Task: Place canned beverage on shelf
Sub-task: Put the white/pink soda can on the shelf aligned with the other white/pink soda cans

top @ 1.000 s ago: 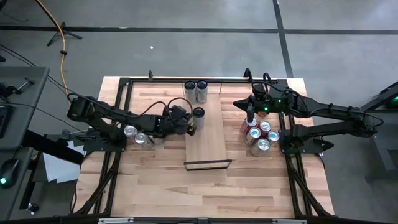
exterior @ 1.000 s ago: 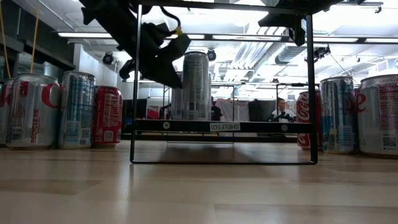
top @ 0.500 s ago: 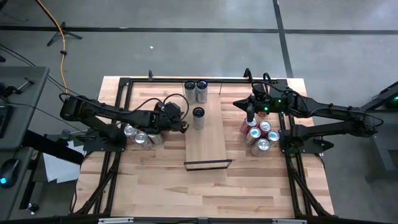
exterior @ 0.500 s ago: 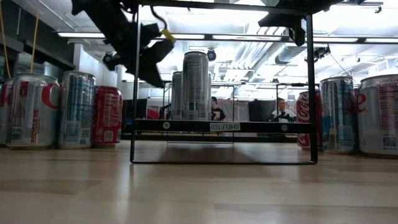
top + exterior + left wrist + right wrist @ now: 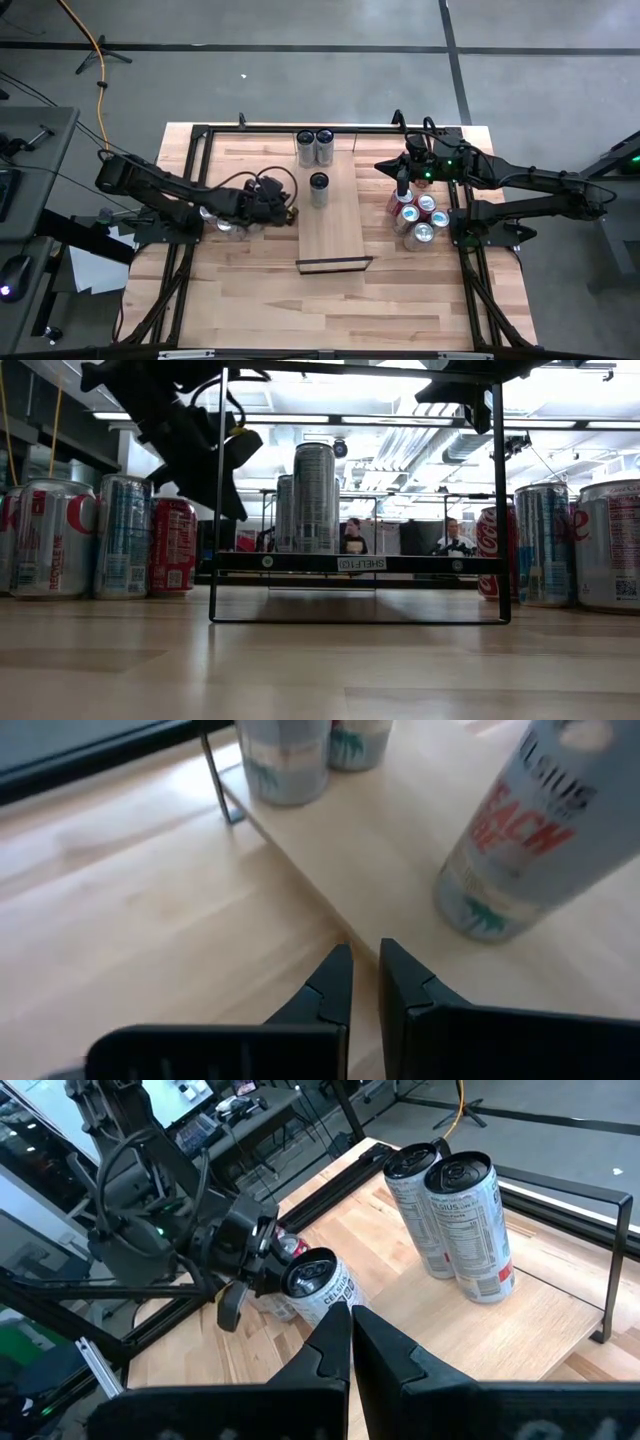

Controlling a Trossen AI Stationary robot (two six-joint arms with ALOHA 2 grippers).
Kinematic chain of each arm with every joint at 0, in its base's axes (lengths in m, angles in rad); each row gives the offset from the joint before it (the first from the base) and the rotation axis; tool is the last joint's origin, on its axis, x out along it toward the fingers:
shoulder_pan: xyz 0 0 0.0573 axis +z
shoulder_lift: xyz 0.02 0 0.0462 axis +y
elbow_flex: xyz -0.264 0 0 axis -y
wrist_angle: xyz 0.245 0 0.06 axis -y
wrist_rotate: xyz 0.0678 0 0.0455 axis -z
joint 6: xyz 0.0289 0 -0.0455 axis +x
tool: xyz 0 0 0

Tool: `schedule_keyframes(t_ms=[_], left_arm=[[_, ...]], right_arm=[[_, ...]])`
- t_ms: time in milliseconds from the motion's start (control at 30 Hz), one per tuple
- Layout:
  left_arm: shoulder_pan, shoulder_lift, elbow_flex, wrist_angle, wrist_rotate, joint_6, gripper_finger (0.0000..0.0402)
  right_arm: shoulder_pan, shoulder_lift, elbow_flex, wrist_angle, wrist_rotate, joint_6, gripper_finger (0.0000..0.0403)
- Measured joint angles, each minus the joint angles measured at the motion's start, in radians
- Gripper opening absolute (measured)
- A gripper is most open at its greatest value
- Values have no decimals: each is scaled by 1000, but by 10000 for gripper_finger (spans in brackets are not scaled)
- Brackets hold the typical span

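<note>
Where striped tabletop [image 5: 250, 290] ends, grey floor [image 5: 300, 70] surrounds it.

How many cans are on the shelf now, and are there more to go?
Done: three cans stand on the shelf: a pair at the far end and one nearer the middle. In hand: nothing; the left hand, shut and empty, is beside the shelf. Left: cans wait on the left and right of the shelf.

Glossy metal cans [image 5: 318, 189] stand on the shelf [image 5: 335, 235] of smooth, pale matt wood.
</note>
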State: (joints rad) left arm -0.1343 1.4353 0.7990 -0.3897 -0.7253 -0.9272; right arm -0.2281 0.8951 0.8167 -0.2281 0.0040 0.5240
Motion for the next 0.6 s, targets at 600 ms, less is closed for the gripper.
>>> schedule_keyframes(t_ms=[600], left_arm=[[12,0,-19,128,93,122,0]], right_arm=[[0,0,0,0,0,0,1]])
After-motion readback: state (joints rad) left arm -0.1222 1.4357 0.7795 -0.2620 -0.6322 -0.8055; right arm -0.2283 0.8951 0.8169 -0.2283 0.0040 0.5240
